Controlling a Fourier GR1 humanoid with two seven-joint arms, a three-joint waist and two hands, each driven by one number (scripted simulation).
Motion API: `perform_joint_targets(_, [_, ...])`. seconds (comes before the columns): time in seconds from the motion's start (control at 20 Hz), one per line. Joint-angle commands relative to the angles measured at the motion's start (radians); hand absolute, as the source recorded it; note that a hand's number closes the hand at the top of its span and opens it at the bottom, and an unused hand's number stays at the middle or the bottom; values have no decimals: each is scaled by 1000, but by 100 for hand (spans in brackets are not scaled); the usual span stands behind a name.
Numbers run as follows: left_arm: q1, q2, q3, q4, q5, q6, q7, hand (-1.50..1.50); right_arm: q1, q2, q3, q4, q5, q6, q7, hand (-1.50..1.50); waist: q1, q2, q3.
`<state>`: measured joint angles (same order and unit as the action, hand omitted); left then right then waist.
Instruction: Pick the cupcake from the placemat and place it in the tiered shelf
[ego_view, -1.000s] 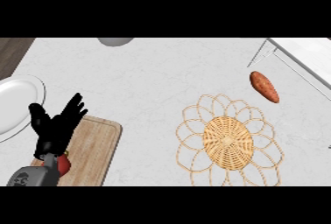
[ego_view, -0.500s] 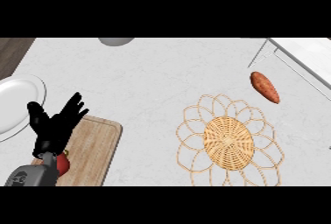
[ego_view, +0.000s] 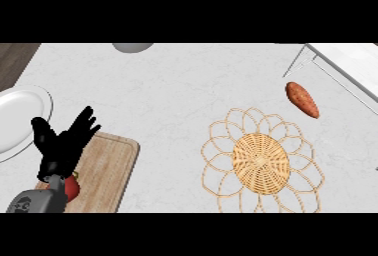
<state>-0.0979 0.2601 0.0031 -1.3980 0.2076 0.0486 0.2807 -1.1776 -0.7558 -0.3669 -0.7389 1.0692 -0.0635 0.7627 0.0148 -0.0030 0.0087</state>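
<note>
Head view: The white, marbled stone counter (ego_view: 170, 95) fills most of the view.

At the lower left, the robot's grey forearm (ego_view: 31, 202) comes up from the bottom edge. Its black left hand (ego_view: 60, 145) is open wide. The fingers are straight, spread apart and point up. It holds nothing. The hand is over the top left corner of a light brown wooden cutting board (ego_view: 111, 170) that lies flat on the counter.

A small red thing (ego_view: 71, 187) peeks out just beside the wrist, over the board. Most of it is hidden, so I cannot tell what it is.

To the left of the hand lies a round white plate (ego_view: 18, 117). The view's left edge cuts part of it off.

On the right half of the counter lies a round woven straw placemat (ego_view: 260, 160). It has a tight golden middle and a ring of thin loops all around, like flower petals. Its woven top is bare.

A long orange-brown sweet potato (ego_view: 302, 99) lies on the counter above the mat, near its top right loops but not touching them.

In the top right corner stands the white tiered shelf (ego_view: 343, 55). Only one corner of it and a thin metal leg show. The sweet potato is near that leg.

At the top edge, a round grey bowl (ego_view: 133, 47) is half cut off.

The cupcake cannot be seen, so I cannot tell where it is.

The right hand does not show.
</note>
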Motion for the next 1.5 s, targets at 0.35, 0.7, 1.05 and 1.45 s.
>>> perform_joint_targets(0.35, [40, -11, 6, 41, -6, -1, 19, 0, -17, 25, -140, -95, -115, -260, 21, -150, -5, 4, -8])
perform_joint_targets(0.7, [87, -47, -19, 31, -25, 2, -16, 0, -39, 7, -206, -143, -174, -364, 34, -150, -4, 4, -9])
perform_joint_targets(1.05, [70, -37, -12, 15, -37, 13, 13, 0, 41, -90, -189, -233, -49, -436, 136, -150, -19, 0, -10])
perform_joint_targets(1.45, [115, -38, 16, 32, -24, 3, -20, 0, 176, -109, -298, -571, -60, -375, 295, -150, -48, -11, -10])
